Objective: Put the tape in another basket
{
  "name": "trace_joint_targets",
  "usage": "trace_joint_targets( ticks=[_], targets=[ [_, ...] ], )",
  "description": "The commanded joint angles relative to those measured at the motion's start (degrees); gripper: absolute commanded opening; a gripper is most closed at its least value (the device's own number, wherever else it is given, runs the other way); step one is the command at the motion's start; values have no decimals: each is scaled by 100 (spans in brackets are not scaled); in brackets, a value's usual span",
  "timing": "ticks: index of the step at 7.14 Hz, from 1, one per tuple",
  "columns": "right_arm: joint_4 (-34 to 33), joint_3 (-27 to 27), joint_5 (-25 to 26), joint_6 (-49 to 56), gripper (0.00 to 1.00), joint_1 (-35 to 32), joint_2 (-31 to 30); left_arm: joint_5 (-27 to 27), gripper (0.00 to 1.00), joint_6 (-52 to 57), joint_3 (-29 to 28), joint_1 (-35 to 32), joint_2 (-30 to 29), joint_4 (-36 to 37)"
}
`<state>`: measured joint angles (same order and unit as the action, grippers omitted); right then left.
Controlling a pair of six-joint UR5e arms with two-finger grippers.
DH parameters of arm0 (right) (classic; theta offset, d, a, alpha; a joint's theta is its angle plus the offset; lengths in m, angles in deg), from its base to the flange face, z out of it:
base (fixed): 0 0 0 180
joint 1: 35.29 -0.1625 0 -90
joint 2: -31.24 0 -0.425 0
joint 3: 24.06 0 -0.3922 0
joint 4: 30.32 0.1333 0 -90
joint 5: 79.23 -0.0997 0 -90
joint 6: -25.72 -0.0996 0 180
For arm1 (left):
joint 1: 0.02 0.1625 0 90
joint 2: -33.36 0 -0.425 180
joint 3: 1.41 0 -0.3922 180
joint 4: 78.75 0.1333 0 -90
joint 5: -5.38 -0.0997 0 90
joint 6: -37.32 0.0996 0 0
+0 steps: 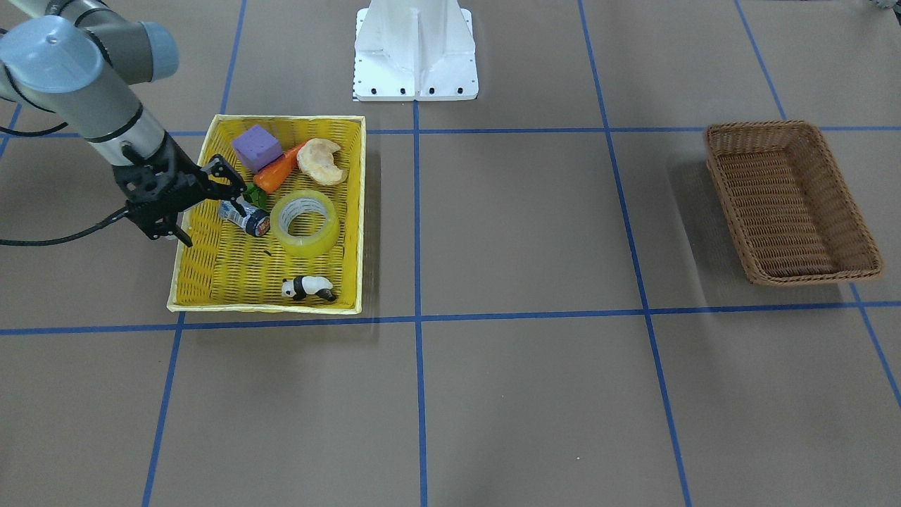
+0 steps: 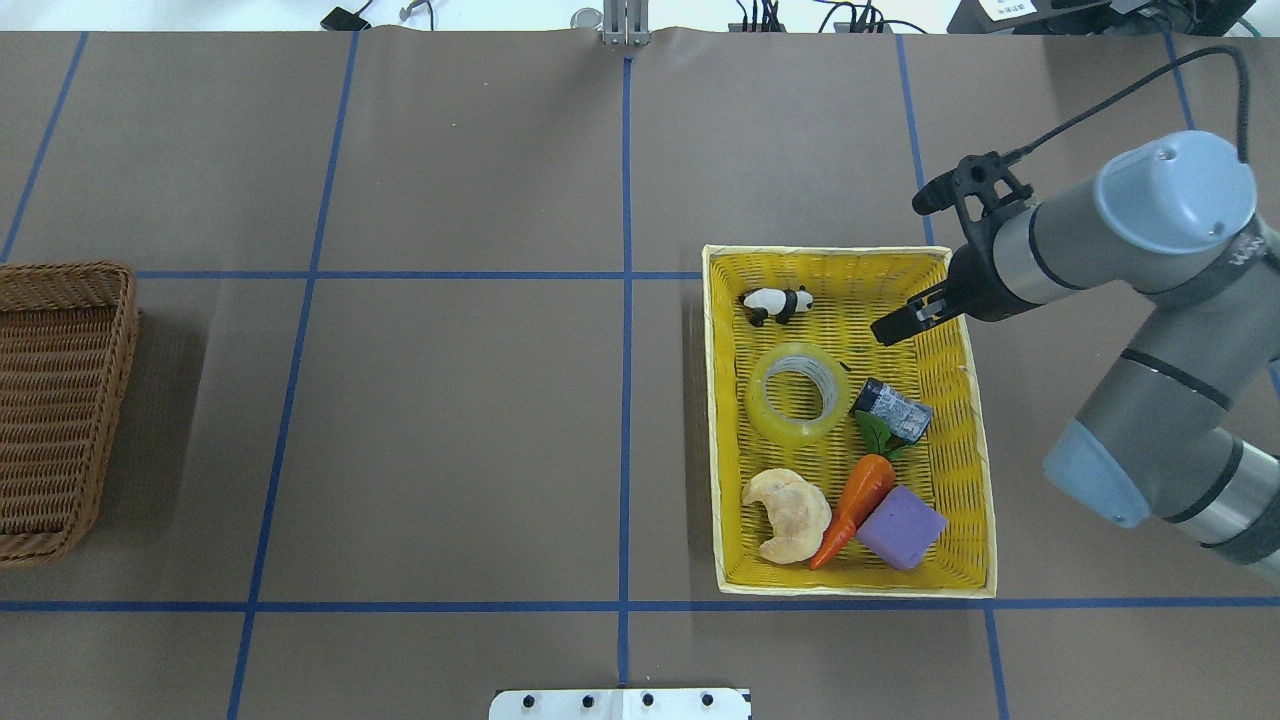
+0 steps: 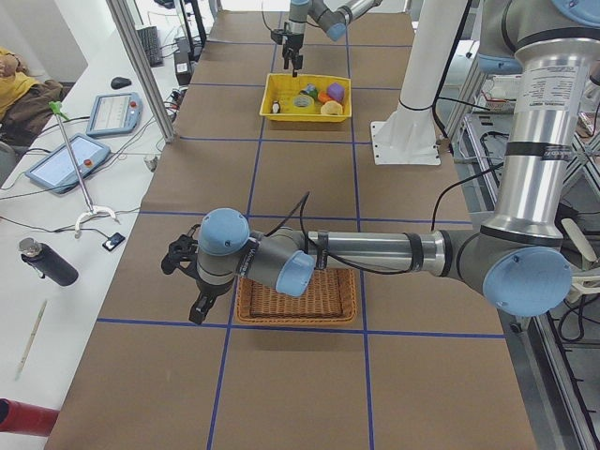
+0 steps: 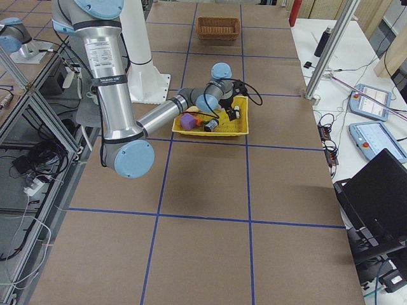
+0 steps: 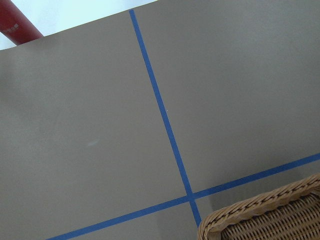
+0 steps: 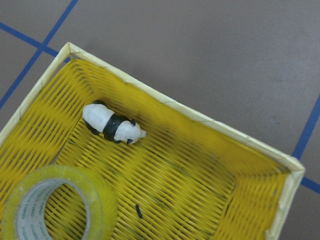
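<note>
Exterior front-facing view: a wide roll of see-through yellowish packing tape [image 1: 310, 244] lies flat in the middle of a big bright yellow woven basket [image 1: 225, 271]. Around it sit a small black-and-white panda toy [image 1: 308, 287], a purple foam block [image 1: 257, 148], an orange toy carrot [image 1: 280, 172], a pale toy croissant [image 1: 320, 162] and a small dark blue can [image 1: 245, 217]. The right gripper [image 1: 241, 198] hangs over the side of the yellow basket, near the can. Its 2 fingers are spread apart and hold nothing. A dark brown woven wicker basket [image 1: 781, 204] stands well apart, across the table.

Overhead exterior view: the tape [image 2: 790, 432] is in the yellow basket [image 2: 860, 300], between the panda toy [image 2: 777, 303] and the croissant [image 2: 788, 515]. The right gripper [image 2: 885, 330] is above the end where the panda toy lies. The brown basket [image 2: 60, 400] is at the left edge.

Exterior left view: the left gripper [image 3: 186, 281] hangs just beside the brown basket [image 3: 319, 295]. Its fingers are wide apart.

Exterior right view: the right gripper [image 4: 233, 112] is over the yellow basket [image 4: 238, 130]. The brown basket [image 4: 218, 27] is far behind.

Left wrist-mounted view: 1 corner of the brown basket [image 5: 270, 220] shows on the brown table [image 5: 100, 125].

Right wrist-mounted view: the tape [image 6: 97, 192] and the panda toy [image 6: 112, 125] lie in the yellow basket [image 6: 175, 175].
</note>
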<state>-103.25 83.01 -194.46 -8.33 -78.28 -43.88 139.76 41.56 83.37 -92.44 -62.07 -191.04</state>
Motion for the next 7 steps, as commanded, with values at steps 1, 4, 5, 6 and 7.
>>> trace_joint_targets(
  ticks=[1,4,5,6,7],
  targets=[
    [-1073,-99,684,-49,94,658,681,0,99,-11,-15,4,42,-143],
    [-1022,-362,686,-6,90,933,797,0,99,-20,-6,-5,86,-240],
    [-1022,-389,677,125,86,907,736,0,99,-20,-6,-5,86,-249],
    [-1013,-389,686,553,85,854,736,0,99,-20,-6,4,86,-249],
    [-1004,-476,677,601,83,819,744,0,99,-20,3,-5,86,-249]
  ],
)
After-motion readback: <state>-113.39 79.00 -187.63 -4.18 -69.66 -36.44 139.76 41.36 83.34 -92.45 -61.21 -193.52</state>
